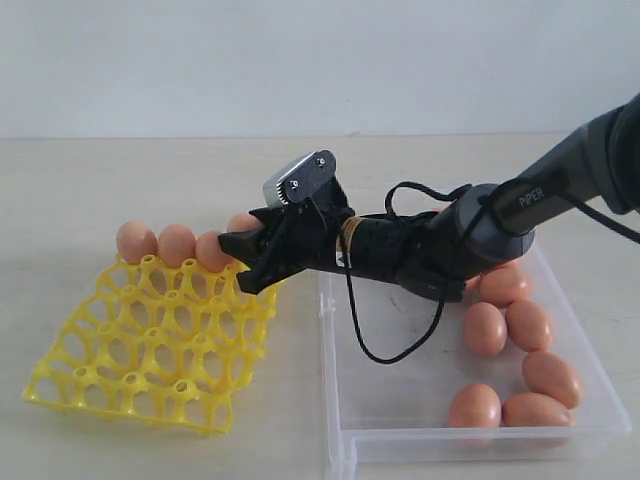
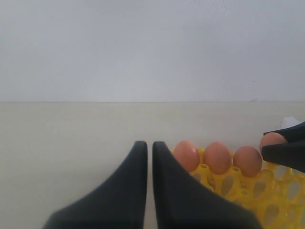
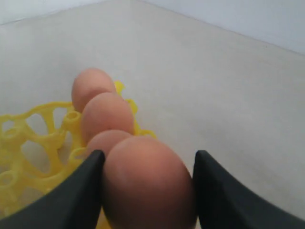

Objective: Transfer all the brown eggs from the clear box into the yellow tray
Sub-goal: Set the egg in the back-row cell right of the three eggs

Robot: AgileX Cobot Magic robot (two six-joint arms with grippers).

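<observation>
My right gripper (image 1: 235,262) (image 3: 148,153) is shut on a brown egg (image 1: 240,222) (image 3: 147,186) over the back row of the yellow tray (image 1: 140,350) (image 3: 28,157). Three brown eggs (image 1: 176,244) (image 3: 107,114) sit in that row, right beside the held one. The clear box (image 1: 400,395) lies to the right with several brown eggs (image 1: 484,328) along its right side. My left gripper (image 2: 149,144) is shut and holds nothing, hovering high beside the tray (image 2: 267,191). It is outside the exterior view. In its wrist view the row of eggs (image 2: 217,156) and the held egg (image 2: 272,140) show.
The light tabletop (image 1: 90,180) stretches bare behind and left of the tray. My right arm (image 1: 470,235) and its black cable (image 1: 380,350) reach across the back left part of the box. A pale wall (image 1: 300,60) closes the far side.
</observation>
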